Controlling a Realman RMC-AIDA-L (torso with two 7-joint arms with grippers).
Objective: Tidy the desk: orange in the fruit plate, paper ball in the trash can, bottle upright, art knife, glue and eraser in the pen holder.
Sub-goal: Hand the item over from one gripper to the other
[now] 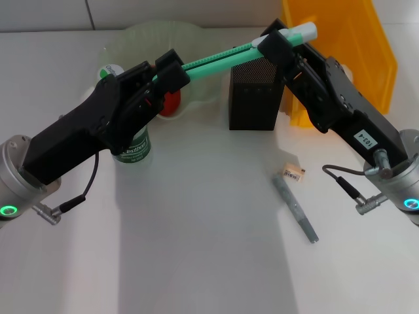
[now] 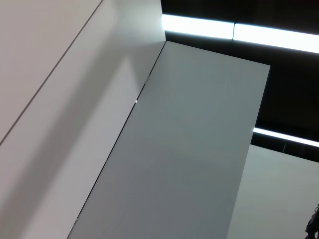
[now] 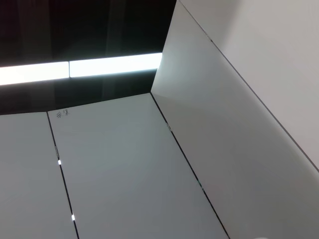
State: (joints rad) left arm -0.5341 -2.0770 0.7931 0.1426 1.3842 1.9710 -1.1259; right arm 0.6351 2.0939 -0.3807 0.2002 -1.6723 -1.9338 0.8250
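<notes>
A long green glue (image 1: 222,57) tube with a white cap hangs level above the black mesh pen holder (image 1: 254,95). My left gripper (image 1: 175,70) is shut on its bare end and my right gripper (image 1: 278,40) on the capped end. The orange (image 1: 171,103) shows partly behind the left fingers, at the near part of the pale green fruit plate (image 1: 196,39). Under the left arm the bottle (image 1: 134,149) stands upright. On the table to the right lie the eraser (image 1: 293,173) and the grey art knife (image 1: 296,209). The paper ball is hidden. Both wrist views show only ceiling and walls.
A yellow bin (image 1: 363,46) stands at the back right, behind the right arm. Bare white table spreads across the front and middle, between the two arms.
</notes>
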